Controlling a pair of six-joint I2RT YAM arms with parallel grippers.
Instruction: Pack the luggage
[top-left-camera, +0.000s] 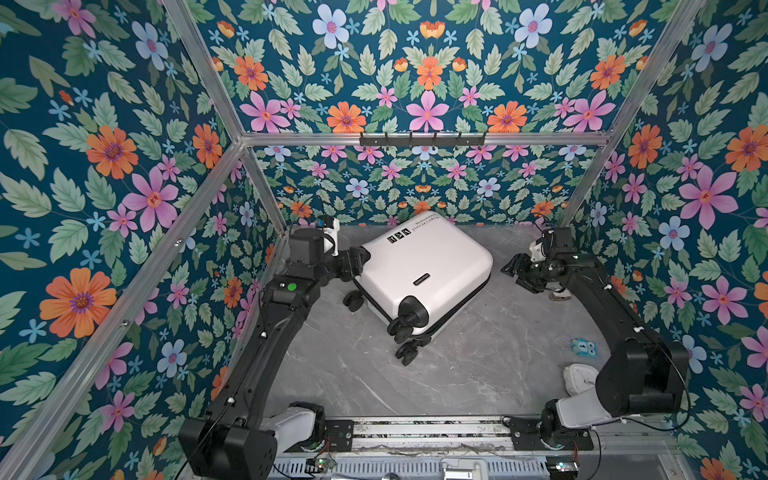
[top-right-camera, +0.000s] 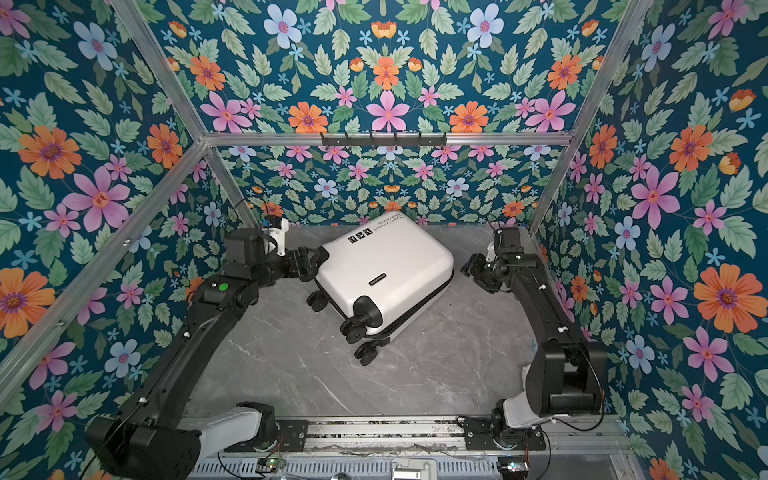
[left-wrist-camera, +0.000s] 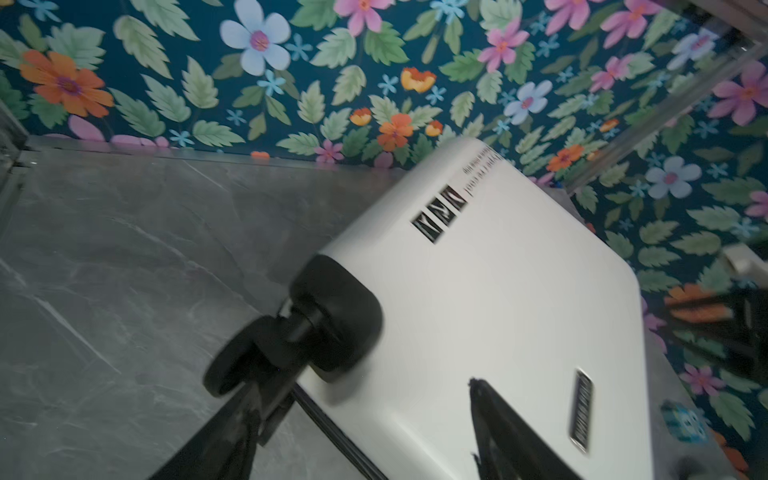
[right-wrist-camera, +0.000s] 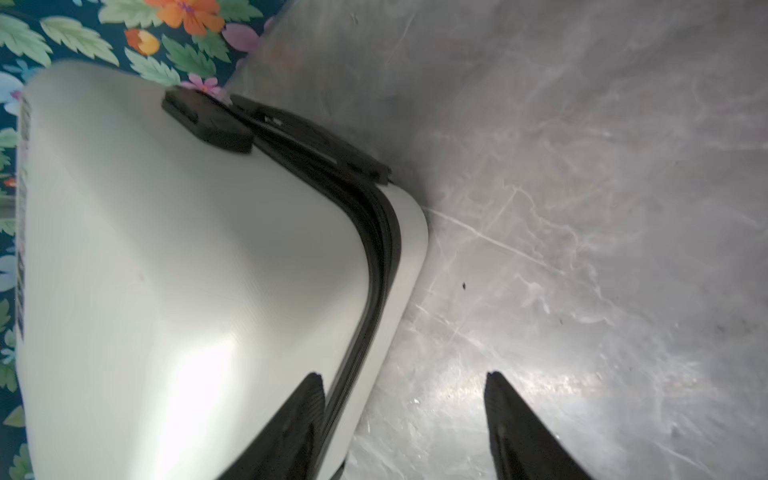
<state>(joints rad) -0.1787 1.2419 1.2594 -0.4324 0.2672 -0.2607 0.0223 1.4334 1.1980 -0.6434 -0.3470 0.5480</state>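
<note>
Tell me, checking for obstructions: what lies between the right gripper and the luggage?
Nothing: only bare grey tabletop separates the right gripper from the luggage, as both top views show.

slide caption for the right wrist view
Open right gripper beside the closed white luggage on the grey marbled table

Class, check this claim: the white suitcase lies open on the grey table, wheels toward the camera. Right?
Wrong on one point: the suitcase is closed, not open. Both top views show its two shells shut together. It does lie on the grey table, wheels toward the camera.
</note>
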